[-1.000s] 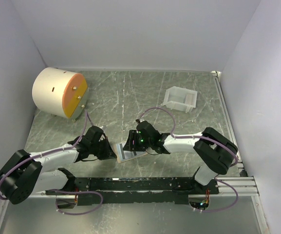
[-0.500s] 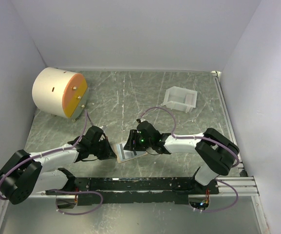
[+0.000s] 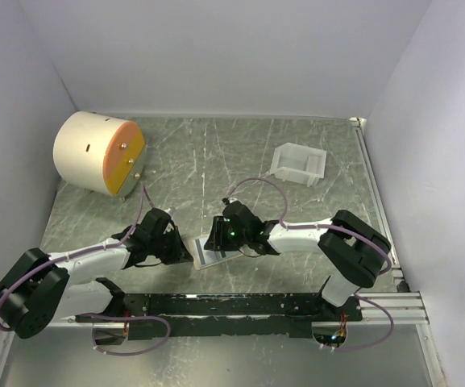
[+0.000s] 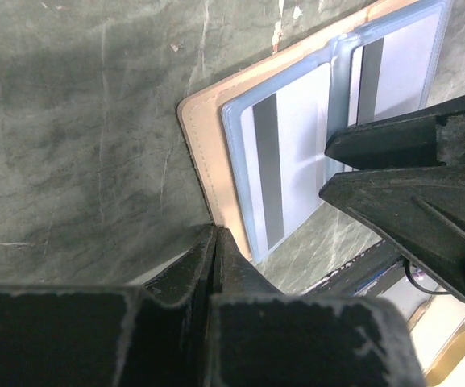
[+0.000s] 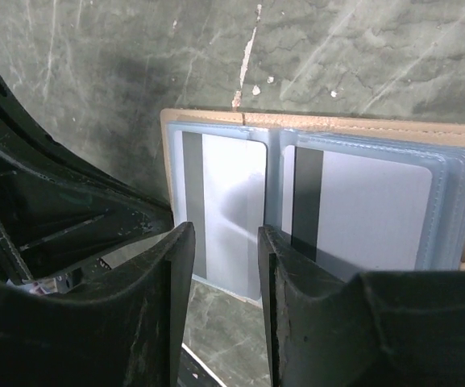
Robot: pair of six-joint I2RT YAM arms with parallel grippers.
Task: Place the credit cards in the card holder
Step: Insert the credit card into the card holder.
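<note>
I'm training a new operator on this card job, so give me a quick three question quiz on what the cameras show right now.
1. True or false: the card holder lies open on the table.
2. In the right wrist view, how many credit cards show in its clear pockets? A) none B) two C) four
3. Which has its jaws apart, the left gripper or the right gripper?
Key: 1 true. 2 B. 3 the right gripper, poised over one card; the left gripper's fingers are together at the holder's edge.
</note>
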